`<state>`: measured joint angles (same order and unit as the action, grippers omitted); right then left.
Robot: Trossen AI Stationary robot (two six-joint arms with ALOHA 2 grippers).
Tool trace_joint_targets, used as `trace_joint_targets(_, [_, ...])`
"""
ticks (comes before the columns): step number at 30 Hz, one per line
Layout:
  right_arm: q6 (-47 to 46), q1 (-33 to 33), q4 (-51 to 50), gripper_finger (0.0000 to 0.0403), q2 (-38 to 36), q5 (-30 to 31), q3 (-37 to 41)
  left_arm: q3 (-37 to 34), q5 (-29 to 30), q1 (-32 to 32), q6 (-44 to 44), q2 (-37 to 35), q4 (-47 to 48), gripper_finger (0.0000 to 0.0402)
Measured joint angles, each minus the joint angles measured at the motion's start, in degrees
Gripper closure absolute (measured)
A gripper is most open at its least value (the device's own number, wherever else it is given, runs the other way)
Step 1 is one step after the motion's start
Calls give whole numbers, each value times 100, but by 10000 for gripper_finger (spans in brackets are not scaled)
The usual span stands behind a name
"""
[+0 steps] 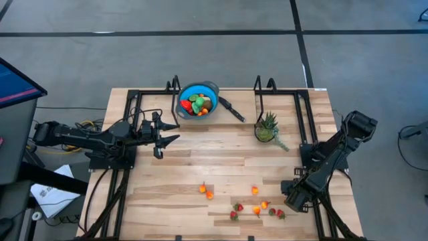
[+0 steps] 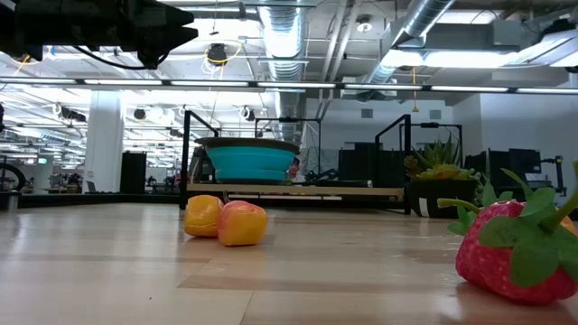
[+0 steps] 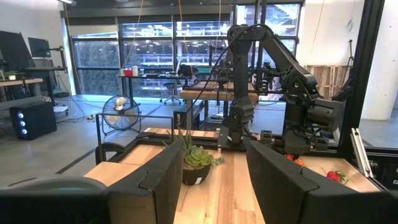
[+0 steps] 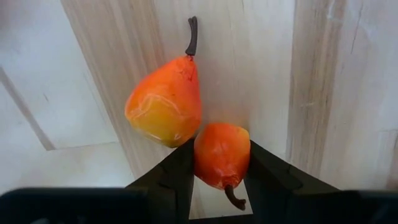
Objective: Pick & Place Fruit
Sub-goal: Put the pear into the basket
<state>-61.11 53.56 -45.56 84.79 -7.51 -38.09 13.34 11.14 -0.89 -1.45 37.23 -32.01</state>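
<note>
Glossy orange plastic is what we are seeing between the fingers of the right end effector [image 4: 221, 186]: a small pear-shaped toy fruit [image 4: 221, 155], smooth and rounded, with a thin dark curved stem. Its long axis is running back toward the wrist, stem end pointing at the camera, and the two dark fingers are pressing on its flanks, so we are reading this as a narrow grip on that fruit. Just beside it, touching or nearly so, a larger orange-and-yellow pear-shaped toy fruit [image 4: 164, 101] is lying on the pale planked wooden tabletop [image 4: 323, 81], tilted, with its dark stem pointing away from the end effector.

From above, we are finding the right end effector [image 1: 292, 201] low at the tabletop's near right part, among scattered red toy strawberries [image 1: 235, 211] and small orange fruit pieces [image 1: 205, 191]. Further fruit is sitting heaped in the round blue bowl [image 1: 198, 99] at the far edge. A spiky green plant in a dark pot [image 1: 267, 127] is standing to the bowl's right.

The left end effector [image 1: 166, 138] is hovering near the left side, its blocky dark fingers [image 3: 152, 186] standing apart around nothing.
</note>
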Motion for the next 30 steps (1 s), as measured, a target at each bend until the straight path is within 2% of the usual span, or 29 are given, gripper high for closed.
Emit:
trace_joint_targets(13, [22, -1, -34, 291, -51, 11, 7, 1, -1, -2, 1, -1, -5, 229])
trace_joint_targets(30, [72, -856, -224, 294, -1158, 203, 9, 0, 0, -2, 0, 0, -13, 229])
